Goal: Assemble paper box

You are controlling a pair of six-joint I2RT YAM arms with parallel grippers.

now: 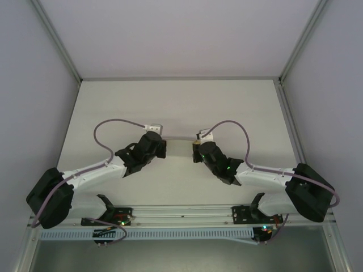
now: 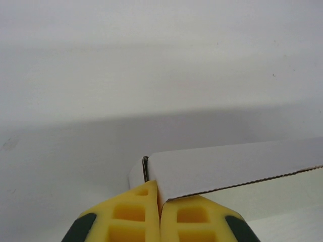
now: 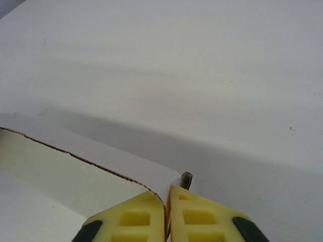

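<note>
Where the two arms converge over the middle of the table (image 1: 181, 102), start your check on the left side. The left gripper (image 2: 159, 201) is clenched: its yellow fingers (image 2: 133, 217) press together on the corner of a standing white wall of the paper box (image 2: 232, 166). A folded flap edge shows just beyond the fingertips.

Move to the centre. In the top external view the box spans the gap between the two grippers as a thin pale strip, one end at each. The wrist views show upright walls and a raw, torn-looking card edge along the inner face. Whether the base rests on the table or hangs just above it cannot be told, though a broad shadow lies on the surface beside it.

Move to the right. The right gripper (image 3: 167, 206) grasps the opposite end. The wall edge runs into the narrow seam between its fingers, and a small folded tab stands just past the tips.

Judge the step as late forming: the walls are up, and both end corners are being pinched to set the folds. The next move likely calls for a controlled release. Free one end while the other steadies the box, and confirm that the corner holds its crease before you let go entirely.
</note>
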